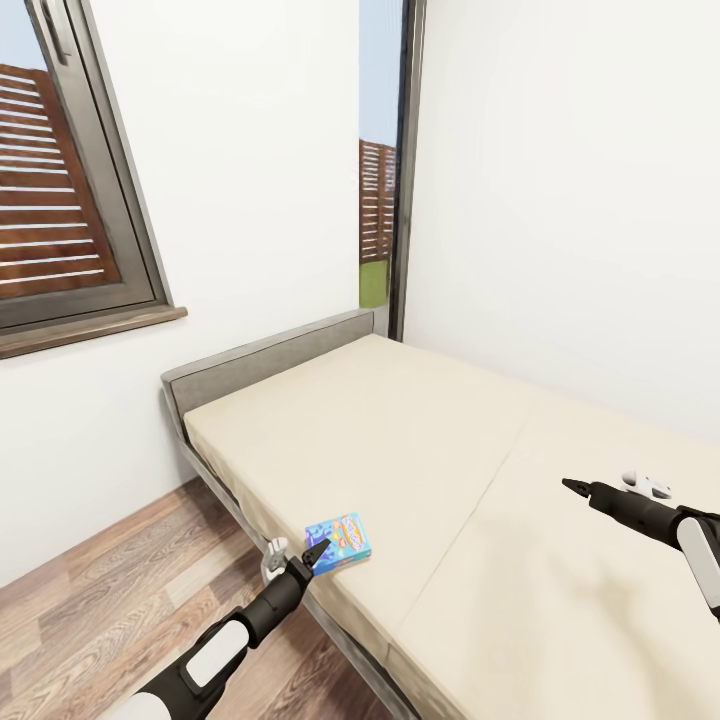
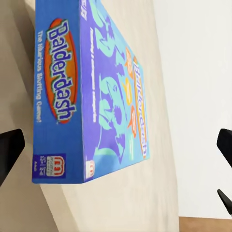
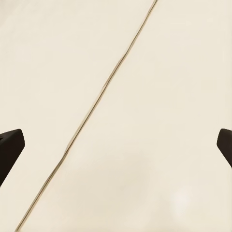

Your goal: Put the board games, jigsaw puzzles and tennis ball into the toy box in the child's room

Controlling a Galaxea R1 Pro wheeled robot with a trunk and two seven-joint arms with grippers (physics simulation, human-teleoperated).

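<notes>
Game box (image 1: 341, 539), the blue one, lies flat at the bed's (image 1: 420, 440) near edge, long axis pointing away from the left gripper (image 1: 318, 553), spread wide just short of it; right gripper (image 1: 572, 487) hovers, released, well apart.

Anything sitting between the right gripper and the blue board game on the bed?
No. In the head view, only bare beige mattress, crossed by its seam, lies between the right gripper and the blue board game.
</notes>
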